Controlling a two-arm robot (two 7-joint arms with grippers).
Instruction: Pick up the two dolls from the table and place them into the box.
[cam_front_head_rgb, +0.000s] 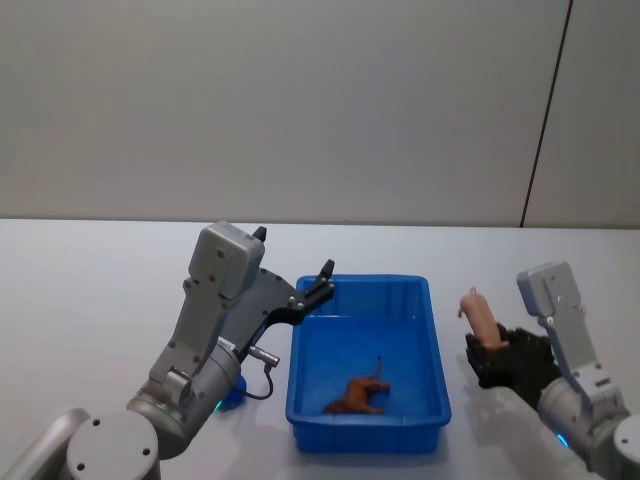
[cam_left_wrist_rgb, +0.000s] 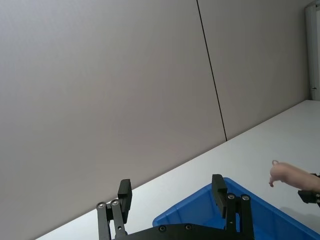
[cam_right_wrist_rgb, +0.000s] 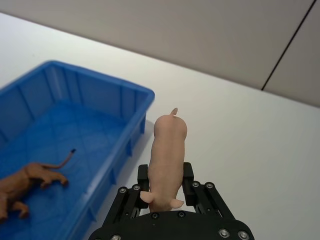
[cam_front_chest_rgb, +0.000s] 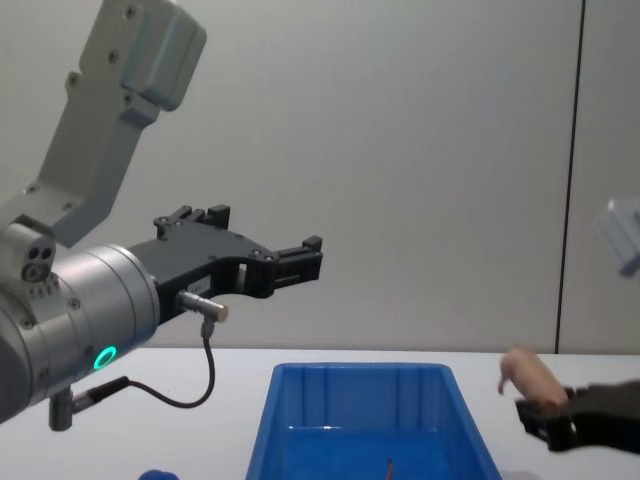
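Behind the white table (cam_front_head_rgb: 90, 290) we see a plain grey wall (cam_front_head_rgb: 300, 100). The blue box (cam_front_head_rgb: 437, 340) sits in the middle of the table, and a brown toy animal (cam_front_head_rgb: 355, 397) lies on its floor.

Our right gripper (cam_right_wrist_rgb: 165, 175) is up in the air, just to the right of the box. Its fingers (cam_right_wrist_rgb: 188, 172) are squeezed tight on the pink doll (cam_front_head_rgb: 480, 318). The doll is long, and it sticks straight out past the fingers, with its little tail at the far end. It lines up with the long side of the box.

So the box lies to the left of the doll. We think the right arm has to slide left over the rim before it lets go.

Our left gripper (cam_front_head_rgb: 322, 283) hangs over the far left corner of the box. Its fingers are wide apart, with nothing between them.

The blue doll (cam_front_head_rgb: 230, 400) peeks out on the table, left of the box, under our left arm. That arm is the closer one to it.
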